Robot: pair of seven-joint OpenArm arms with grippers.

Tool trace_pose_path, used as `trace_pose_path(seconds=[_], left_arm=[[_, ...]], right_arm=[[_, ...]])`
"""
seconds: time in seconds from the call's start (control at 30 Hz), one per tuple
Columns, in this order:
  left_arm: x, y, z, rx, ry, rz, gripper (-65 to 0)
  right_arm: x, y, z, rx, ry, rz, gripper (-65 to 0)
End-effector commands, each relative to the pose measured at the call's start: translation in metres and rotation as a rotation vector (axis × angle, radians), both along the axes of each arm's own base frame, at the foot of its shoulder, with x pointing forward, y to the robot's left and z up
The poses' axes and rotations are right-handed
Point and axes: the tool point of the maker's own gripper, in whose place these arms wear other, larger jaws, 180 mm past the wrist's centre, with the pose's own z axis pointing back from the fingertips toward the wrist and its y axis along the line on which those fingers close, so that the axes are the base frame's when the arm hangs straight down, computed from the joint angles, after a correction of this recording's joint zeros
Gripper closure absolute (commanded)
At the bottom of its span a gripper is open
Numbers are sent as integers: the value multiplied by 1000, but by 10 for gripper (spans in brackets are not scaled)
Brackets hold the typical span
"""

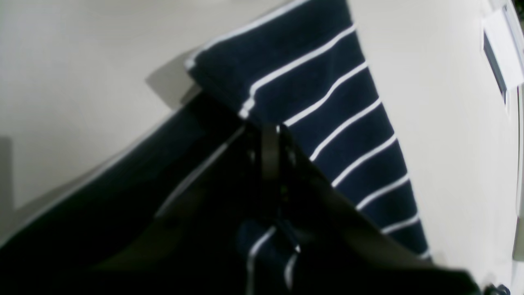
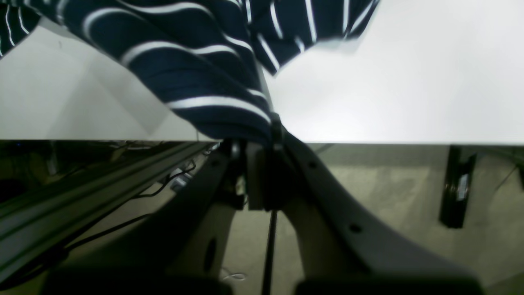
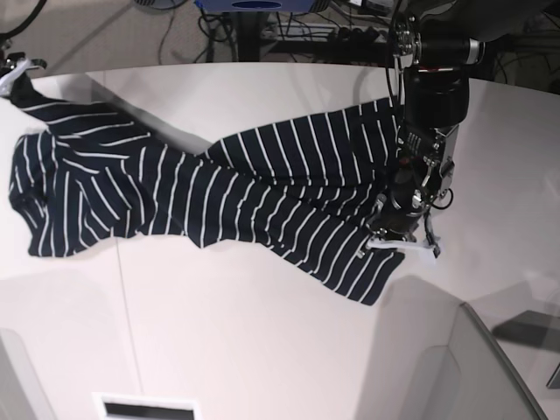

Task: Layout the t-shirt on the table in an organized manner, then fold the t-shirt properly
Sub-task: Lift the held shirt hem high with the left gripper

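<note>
Base view shows the left gripper (image 3: 395, 234) down on the t-shirt (image 3: 219, 192), its jaws clenched on the hem corner nearest it. In the left wrist view that gripper (image 1: 268, 135) pinches a doubled fold of striped cloth, and the rest of the shirt runs away from it flat over the table (image 1: 82, 61). The right gripper (image 2: 273, 127), seen in the right wrist view, is clamped on the t-shirt's opposite end just at the table's edge, with floor, cables (image 2: 123, 196) and a metal rail (image 2: 82, 184) below. The shirt lies across the table (image 3: 262, 350), its long axis stretched between the two grippers, bunched toward the right gripper's end. A white slotted plate (image 3: 144, 407) sits on the table well apart from the shirt.
</note>
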Motion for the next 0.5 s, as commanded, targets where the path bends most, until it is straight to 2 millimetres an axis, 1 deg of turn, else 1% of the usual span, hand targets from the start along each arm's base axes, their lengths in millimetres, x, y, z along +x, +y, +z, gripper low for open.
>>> trace_pose_path(seconds=[0.0,0.07,0.1,0.17,0.23,0.3,0.33,0.43,0.47], left_arm=[[13,-1,12,6,-40,-7,0],[23,-11,19,31,-53,-64,0],[28,-19,24,46,-65,-100,0],[47,-25,50,85,-132,-155,0],[59,-31,75,114,-197,-194,0],[79,-32,114,160,-291,-233,0],[86,-31,128,180,-321,-249,0],[106,-26,162,212,-339,-292,0],[111,-24,170,219,-340,-301,0]], right_arm=[[5,-5,6,-7,-37,0,-2],[6,-7,3,0,-46,-9,-2],[9,-12,5,-10,-51,-5,-2],[22,-15,12,-29,-75,20,-2],[32,-24,20,-55,-96,30,-2],[51,-33,34,-87,-138,45,-2],[60,-38,41,-104,-158,53,-2],[87,-51,64,-152,-224,71,-2],[95,-56,73,-171,-236,77,-2]])
